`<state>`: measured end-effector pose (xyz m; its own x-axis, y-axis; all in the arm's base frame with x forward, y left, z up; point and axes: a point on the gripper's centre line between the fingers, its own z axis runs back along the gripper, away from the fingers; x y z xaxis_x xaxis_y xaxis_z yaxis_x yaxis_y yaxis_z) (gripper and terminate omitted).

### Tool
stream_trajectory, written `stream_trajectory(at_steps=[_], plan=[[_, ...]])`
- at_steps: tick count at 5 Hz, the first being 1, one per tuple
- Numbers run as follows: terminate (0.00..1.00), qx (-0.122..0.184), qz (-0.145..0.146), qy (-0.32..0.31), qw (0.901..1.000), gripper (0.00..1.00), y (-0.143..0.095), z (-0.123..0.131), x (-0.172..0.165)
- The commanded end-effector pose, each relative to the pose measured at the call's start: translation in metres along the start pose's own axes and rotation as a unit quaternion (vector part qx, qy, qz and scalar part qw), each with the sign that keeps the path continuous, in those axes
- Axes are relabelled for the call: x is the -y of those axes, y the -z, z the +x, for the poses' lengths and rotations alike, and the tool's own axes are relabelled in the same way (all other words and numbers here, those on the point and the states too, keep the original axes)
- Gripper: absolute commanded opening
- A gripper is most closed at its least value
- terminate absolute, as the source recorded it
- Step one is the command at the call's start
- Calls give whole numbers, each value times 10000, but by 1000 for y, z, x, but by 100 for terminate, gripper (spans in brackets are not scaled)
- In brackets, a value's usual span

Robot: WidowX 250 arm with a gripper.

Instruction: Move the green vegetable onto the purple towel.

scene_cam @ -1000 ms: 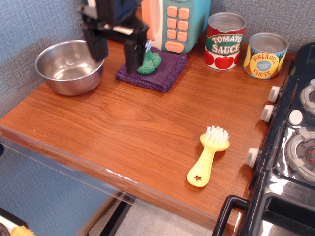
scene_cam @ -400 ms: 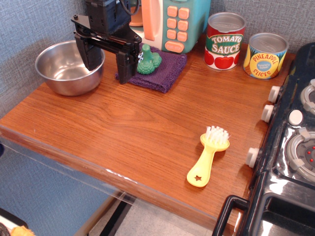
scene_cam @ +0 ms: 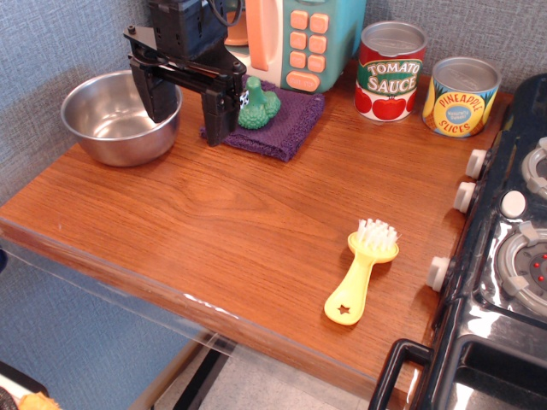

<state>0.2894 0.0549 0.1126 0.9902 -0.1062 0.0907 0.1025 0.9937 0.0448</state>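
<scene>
The green vegetable point(scene_cam: 258, 105), a small toy broccoli, lies on the dark purple towel point(scene_cam: 286, 126) at the back of the wooden counter. My black gripper point(scene_cam: 185, 102) hangs just left of the towel, between it and the steel bowl. Its two fingers are spread wide apart and hold nothing. The right finger point(scene_cam: 217, 111) stands at the towel's left edge, close beside the broccoli, apart from it.
A steel bowl point(scene_cam: 120, 115) sits at the back left. A toy microwave point(scene_cam: 303, 38) stands behind the towel. Tomato sauce can point(scene_cam: 390, 71) and pineapple can point(scene_cam: 461, 96) stand at the back right. A yellow brush point(scene_cam: 362, 270) lies front right. A black stove point(scene_cam: 513, 256) borders the right.
The gripper has moved left and toward the front, away from the broccoli, which stays lying on the towel. Since 0.4 s ago nothing has moved.
</scene>
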Motion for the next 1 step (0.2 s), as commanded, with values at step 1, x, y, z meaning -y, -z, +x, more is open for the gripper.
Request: stream_trajectory(at_steps=[1], plan=[[100,292,103,-13,9995,100,-19,-1,-5]])
